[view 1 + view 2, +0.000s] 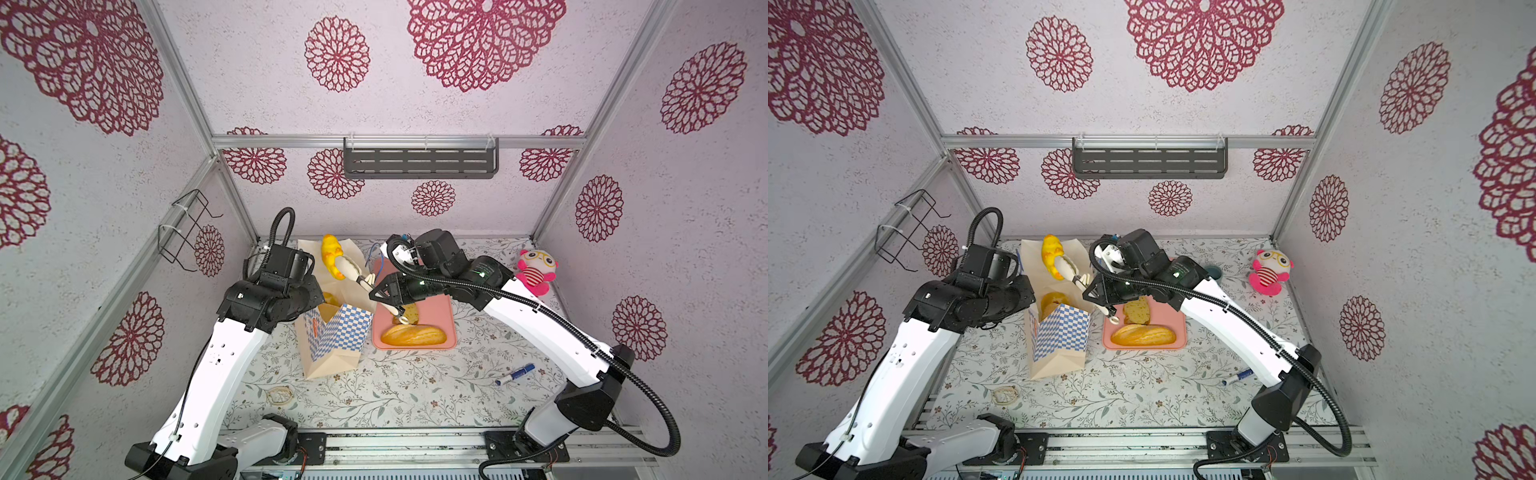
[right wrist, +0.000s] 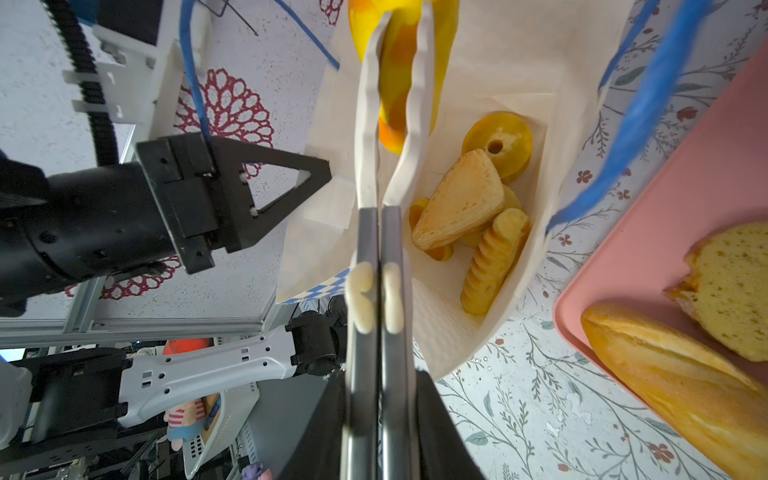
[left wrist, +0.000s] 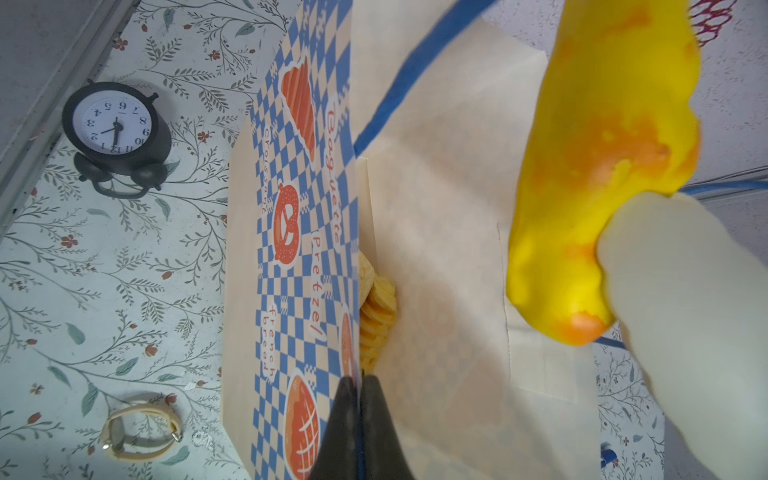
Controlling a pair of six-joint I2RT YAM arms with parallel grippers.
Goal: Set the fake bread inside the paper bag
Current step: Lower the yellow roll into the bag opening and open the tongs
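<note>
- A glossy yellow toy croissant with orange patches is held above the open mouth of the tall cream paper bag with the blue-and-white checkered band. It has not yet been lowered in.
- The croissant is clamped between the scalloped white tips of a pair of metal-armed tongs. The right gripper is closed around the tongs' arms, pressing them together.
- The left gripper is pinched tight on the bag's checkered rim, and the mouth is thereby kept open.
- At the bottom of the bag, a yellow ring donut, a tan wedge-shaped pastry and a ridged golden roll are seen.
- Just beside the bag, a long golden loaf and a speckled slice are left on a flat pink tray.
- The croissant is judged light, stiff and slick. It appears to be gripped toward one end, so twisting or slipping in the tongs is to be expected; a hold across the thick middle would be safer.
- The loaf is judged bulkier. It is best taken across its middle and tipped in end-first.
- The bag's paper is judged thin and easily creased, so the rim should not be pulled hard.
</note>
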